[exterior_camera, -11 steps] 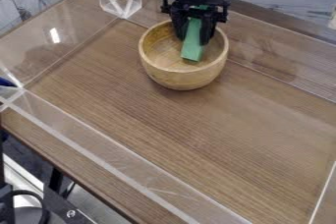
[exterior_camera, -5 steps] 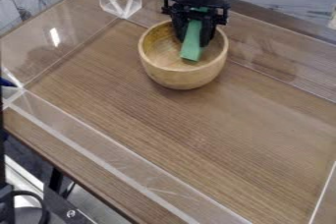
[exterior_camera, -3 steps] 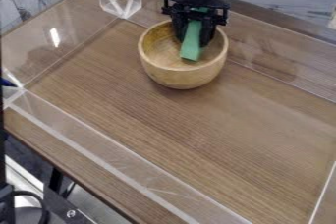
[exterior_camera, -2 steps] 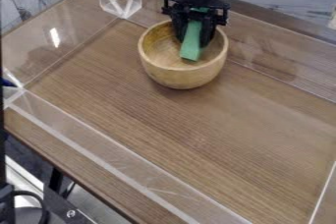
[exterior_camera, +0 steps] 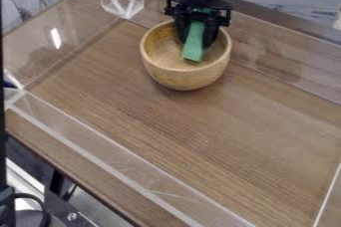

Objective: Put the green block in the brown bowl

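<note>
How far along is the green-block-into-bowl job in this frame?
Done: the green block is inside the brown bowl, leaning upright against the far wall. In hand: the gripper straddles its top, but whether the fingers touch it cannot be told. Left: letting go, if needed, and lifting clear.

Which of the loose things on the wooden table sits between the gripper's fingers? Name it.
The flat green block, standing tilted inside the round light-brown wooden bowl; the bowl itself merely rests on the table.
</note>
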Action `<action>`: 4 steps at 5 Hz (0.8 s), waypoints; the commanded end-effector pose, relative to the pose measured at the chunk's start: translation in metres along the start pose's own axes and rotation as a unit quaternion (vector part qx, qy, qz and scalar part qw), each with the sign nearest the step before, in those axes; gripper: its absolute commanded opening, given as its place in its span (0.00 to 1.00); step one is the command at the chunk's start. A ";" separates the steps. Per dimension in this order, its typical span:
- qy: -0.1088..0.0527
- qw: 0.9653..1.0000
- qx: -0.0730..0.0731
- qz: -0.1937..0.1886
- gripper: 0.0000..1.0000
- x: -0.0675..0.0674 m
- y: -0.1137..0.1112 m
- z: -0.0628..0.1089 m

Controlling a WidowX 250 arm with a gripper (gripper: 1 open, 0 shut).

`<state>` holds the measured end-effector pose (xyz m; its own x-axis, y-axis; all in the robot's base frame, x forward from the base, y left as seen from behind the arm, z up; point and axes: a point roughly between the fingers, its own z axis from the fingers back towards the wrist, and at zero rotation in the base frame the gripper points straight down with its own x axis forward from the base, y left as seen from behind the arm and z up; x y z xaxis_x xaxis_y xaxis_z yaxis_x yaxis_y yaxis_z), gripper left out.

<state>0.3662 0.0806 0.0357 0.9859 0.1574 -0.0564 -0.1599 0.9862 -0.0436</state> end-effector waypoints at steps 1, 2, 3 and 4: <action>0.015 1.000 0.013 0.020 0.00 0.000 0.018 -0.024; 0.021 0.999 0.016 0.022 0.00 -0.002 0.020 -0.030; 0.027 0.999 0.018 0.024 0.00 -0.003 0.022 -0.035; 0.033 0.999 0.020 0.026 0.00 -0.005 0.023 -0.041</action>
<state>0.3644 0.0838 0.0265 0.9842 0.1579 -0.0797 -0.1601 0.9868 -0.0227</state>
